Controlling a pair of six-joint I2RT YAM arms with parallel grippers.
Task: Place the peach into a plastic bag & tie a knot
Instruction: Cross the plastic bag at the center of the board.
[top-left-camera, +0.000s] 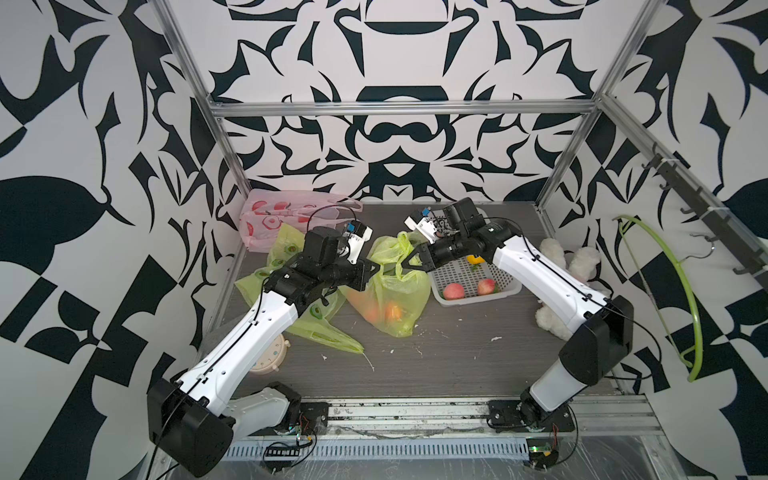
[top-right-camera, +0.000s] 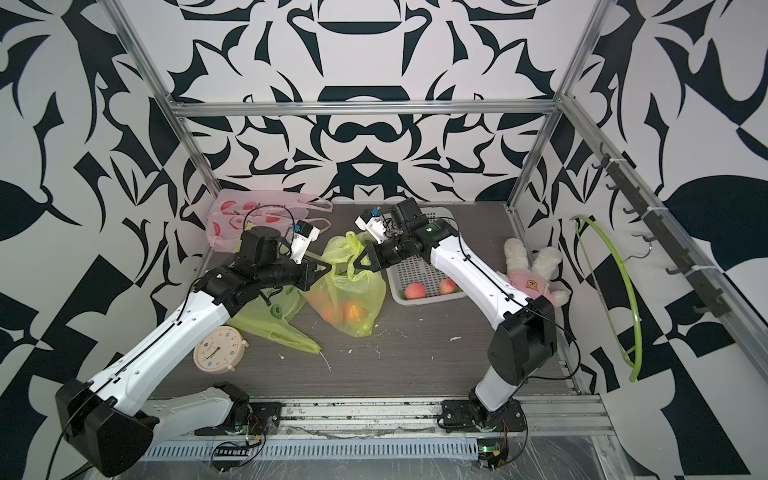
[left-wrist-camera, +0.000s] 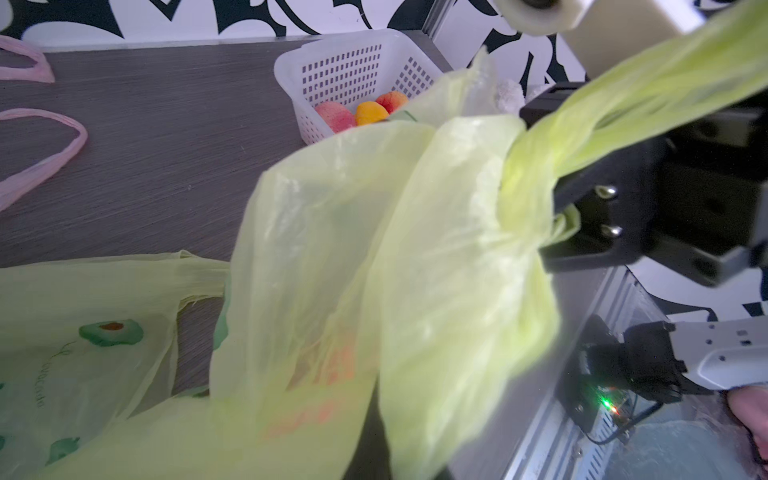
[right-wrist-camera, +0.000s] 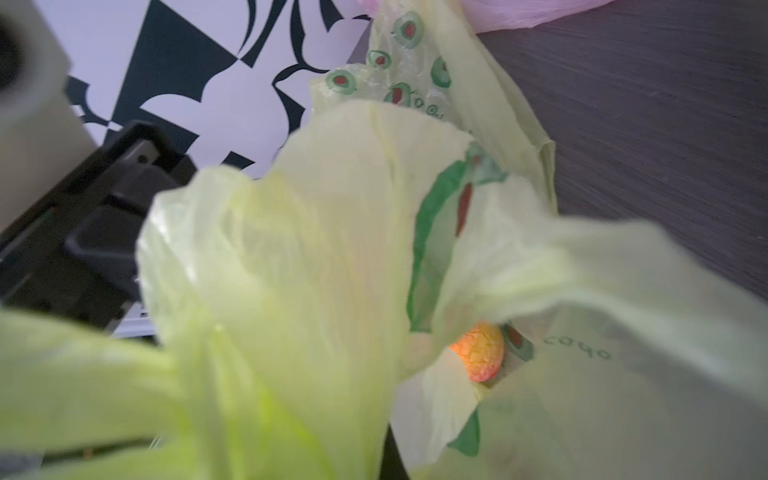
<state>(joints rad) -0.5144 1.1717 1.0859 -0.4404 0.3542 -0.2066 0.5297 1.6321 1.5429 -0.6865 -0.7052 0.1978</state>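
The peach (top-left-camera: 392, 312) is already inside the plastic bag (top-left-camera: 401, 291). It sits low in the bag as an orange shape behind the yellow-green film, and the right wrist view shows it directly through the bag's slack mouth. The bag stands on the table just beside the white basket (top-left-camera: 457, 300), on the side towards the left arm, and two more peaches (top-left-camera: 453, 291) lie in the basket itself. That places the work in the second half of the task, the knot. The right gripper (top-left-camera: 405, 262) reaches out over the basket with its jaws closed on gathered plastic at the bag's neck, as the left wrist view shows plainly. The left gripper (top-left-camera: 372, 266) comes in from the side of the bag away from the basket. Its jaws are also shut, and a stretched handle (left-wrist-camera: 665, 79) runs taut towards it. Where that handle meets the neck, the plastic is wound into a loose twist (left-wrist-camera: 525, 174), but whether this is a full overhand pass cannot be told. The next move probably calls for drawing the two grips apart, one towards the basket and one away from it. The pull should be steady enough to cinch the twist, without tearing the thin film or dragging the bag into the basket.
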